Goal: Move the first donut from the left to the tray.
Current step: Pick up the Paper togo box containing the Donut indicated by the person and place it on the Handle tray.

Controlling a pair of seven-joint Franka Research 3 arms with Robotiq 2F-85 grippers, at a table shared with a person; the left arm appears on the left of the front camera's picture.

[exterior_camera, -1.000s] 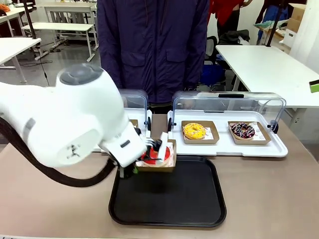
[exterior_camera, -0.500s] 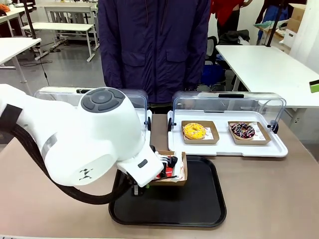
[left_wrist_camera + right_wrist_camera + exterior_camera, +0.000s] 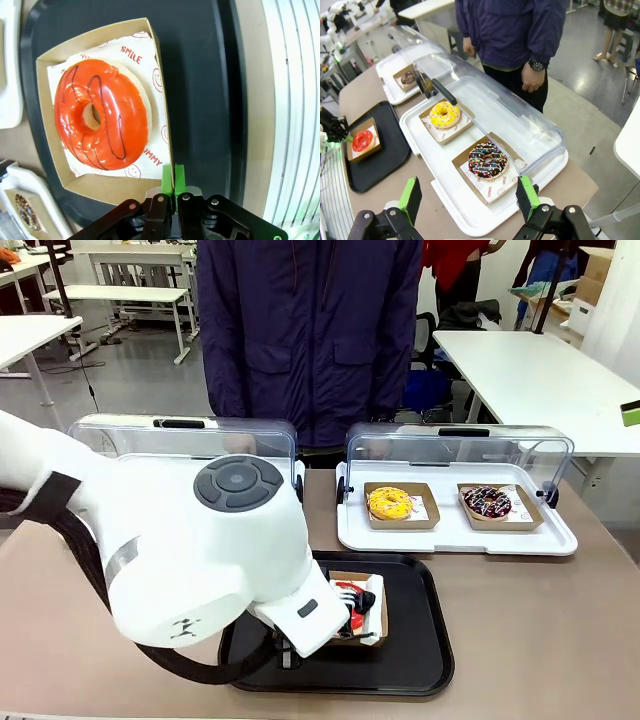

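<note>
The red-glazed donut (image 3: 102,120) lies on white paper in a shallow brown cardboard box (image 3: 100,182). My left gripper (image 3: 173,172) is shut, its green pads pinching the box's side wall. The box is inside the rim of the black tray (image 3: 200,75); I cannot tell whether it rests on the tray or hangs just above it. In the front view the left arm covers most of the box, with the donut (image 3: 350,593) peeking out over the tray (image 3: 410,640). The right wrist view shows my right gripper (image 3: 468,200) open in the air, far from the donut (image 3: 362,140) and the tray (image 3: 390,137).
A white tray (image 3: 455,535) with a raised clear lid holds a yellow donut (image 3: 390,503) and a chocolate sprinkled donut (image 3: 487,502). A second lidded white tray (image 3: 180,430) stands behind my left arm. A person (image 3: 308,340) stands at the far edge.
My left arm has carried the boxed donut rightward and toward the near side, from the tray's far left corner to over its middle. The grip has stayed shut.
</note>
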